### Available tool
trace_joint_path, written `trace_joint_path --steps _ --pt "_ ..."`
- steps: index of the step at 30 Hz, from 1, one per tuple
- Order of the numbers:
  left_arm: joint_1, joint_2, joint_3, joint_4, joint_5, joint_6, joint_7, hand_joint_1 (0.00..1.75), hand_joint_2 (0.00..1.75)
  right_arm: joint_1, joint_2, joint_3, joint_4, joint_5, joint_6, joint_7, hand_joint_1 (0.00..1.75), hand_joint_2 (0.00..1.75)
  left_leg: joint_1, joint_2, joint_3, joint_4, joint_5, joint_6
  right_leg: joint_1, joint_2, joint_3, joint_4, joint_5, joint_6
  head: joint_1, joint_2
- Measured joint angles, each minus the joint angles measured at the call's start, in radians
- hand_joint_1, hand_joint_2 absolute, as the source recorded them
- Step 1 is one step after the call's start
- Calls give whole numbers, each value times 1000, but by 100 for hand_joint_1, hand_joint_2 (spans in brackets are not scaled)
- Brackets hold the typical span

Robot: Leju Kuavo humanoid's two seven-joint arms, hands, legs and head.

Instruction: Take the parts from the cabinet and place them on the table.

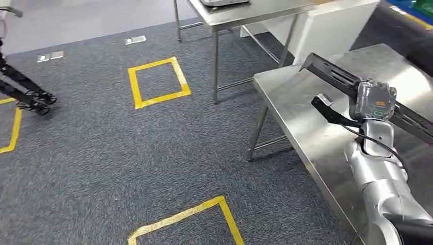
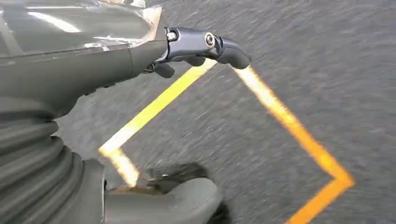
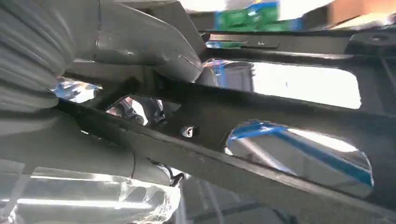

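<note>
My right hand [image 1: 375, 102] grips the long black part [image 1: 332, 74] above the near steel counter [image 1: 291, 97] for set-down, while my left hand [image 2: 140, 60] hangs spread over carpet.

Silver right arm [image 1: 385, 189], black cable, grey ribbed covers at both wrists.
</note>
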State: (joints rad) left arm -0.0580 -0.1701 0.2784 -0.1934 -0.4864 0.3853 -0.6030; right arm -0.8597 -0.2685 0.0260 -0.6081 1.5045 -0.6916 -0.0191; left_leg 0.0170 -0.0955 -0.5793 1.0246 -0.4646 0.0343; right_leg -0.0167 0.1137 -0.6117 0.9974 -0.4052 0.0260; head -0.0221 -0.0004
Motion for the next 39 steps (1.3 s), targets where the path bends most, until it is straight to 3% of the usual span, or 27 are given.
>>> trace_joint_path --steps 2,3,4,5,6,8,9,10,11,12,13,14,15,16,17,23,24,36,39 --pt "-2 0 3 0 4 -14 -24 0 175 -9 -19 -1 13 18 2 11 175 175 -11 20 -5 5 2 6 -11 25 -13 -7 11 17 -3 0" --pt "-2 0 4 0 4 -15 -31 0 175 -13 -29 -1 21 22 2 15 175 175 -13 33 -2 -5 9 15 -6 40 -21 -12 17 28 1 0" --pt "-3 -2 4 0 4 -13 -34 0 175 -19 -40 -1 30 24 3 16 175 175 -8 48 -1 -19 20 26 -8 4 -31 2 7 27 0 0" --pt "0 -1 5 0 3 -8 -36 0 175 -32 -51 -2 40 24 6 16 175 175 -11 54 -2 -24 25 36 0 -55 -52 44 -23 19 3 0" --pt "1 0 8 0 2 -4 -35 0 175 -44 -51 -1 48 27 6 16 175 175 -13 67 -4 -24 26 38 0 -82 -84 113 -57 13 9 0" --pt "3 -1 11 0 -2 0 -34 0 175 -55 -56 -1 64 32 8 17 175 175 -17 90 -8 -24 27 40 0 -97 -149 274 -118 13 8 0" --pt "4 -1 12 0 -2 0 -34 0 175 -55 -60 -1 72 35 10 18 175 175 -17 98 -9 -23 27 40 -2 -99 -162 316 -126 19 9 0" --pt "4 -1 13 0 -2 -2 -34 0 175 -54 -62 -1 80 36 10 20 175 175 -17 105 -9 -23 27 40 -4 -101 -147 300 -118 26 10 0" --pt "4 -1 13 0 -3 -7 -36 0 175 -55 -67 -1 87 37 10 23 175 175 -17 109 -9 -23 28 39 -7 -104 -106 235 -94 36 9 0" --pt "4 -2 13 0 -3 -8 -42 0 175 -58 -73 -1 90 39 7 28 0 0 -16 113 -9 -21 28 39 -10 -108 -52 141 -64 46 9 0" --pt "3 -2 13 0 -2 -8 -51 0 175 -61 -79 -1 92 45 4 36 0 0 -16 116 -9 -18 27 37 -13 -116 6 42 -35 52 9 0" --pt "3 -1 15 0 1 -10 -56 0 175 -64 -85 -1 95 49 1 39 0 0 -21 117 -12 -15 25 31 -9 -125 31 -11 -37 46 10 0" --pt "2 -2 18 0 7 -23 -57 0 175 -66 -87 -1 97 48 1 40 0 0 -23 118 -16 -14 27 25 5 -118 38 -14 -30 40 9 0" --pt "2 0 21 0 9 -34 -56 0 175 -67 -95 -2 100 44 1 40 0 0 -27 117 -19 -10 22 25 -2 -118 35 -16 -28 39 8 0" --pt "4 0 23 0 9 -34 -55 0 175 -65 -97 -2 103 42 0 40 0 0 -25 117 -20 -8 25 44 -13 -117 34 -15 -28 40 4 0" --pt "3 1 28 0 9 -34 -53 0 175 -63 -104 -4 110 39 0 38 0 0 -16 116 -21 -17 35 27 1 -116 28 -14 -22 29 5 0" --pt "3 1 29 0 9 -34 -54 0 0 -63 -104 -4 111 39 0 38 0 0 -16 116 -22 -18 36 25 1 -116 27 -14 -22 27 6 0" --pt "3 1 29 0 -4 -29 -20 0 0 -53 -109 -16 113 45 4 27 0 0 -21 116 -25 -20 41 18 8 -116 22 -13 -19 23 6 0" --pt "3 0 29 0 -4 -29 -19 0 0 -61 -108 -16 117 37 34 28 0 0 -26 116 -26 -20 41 18 8 -116 23 -13 -19 24 6 0"
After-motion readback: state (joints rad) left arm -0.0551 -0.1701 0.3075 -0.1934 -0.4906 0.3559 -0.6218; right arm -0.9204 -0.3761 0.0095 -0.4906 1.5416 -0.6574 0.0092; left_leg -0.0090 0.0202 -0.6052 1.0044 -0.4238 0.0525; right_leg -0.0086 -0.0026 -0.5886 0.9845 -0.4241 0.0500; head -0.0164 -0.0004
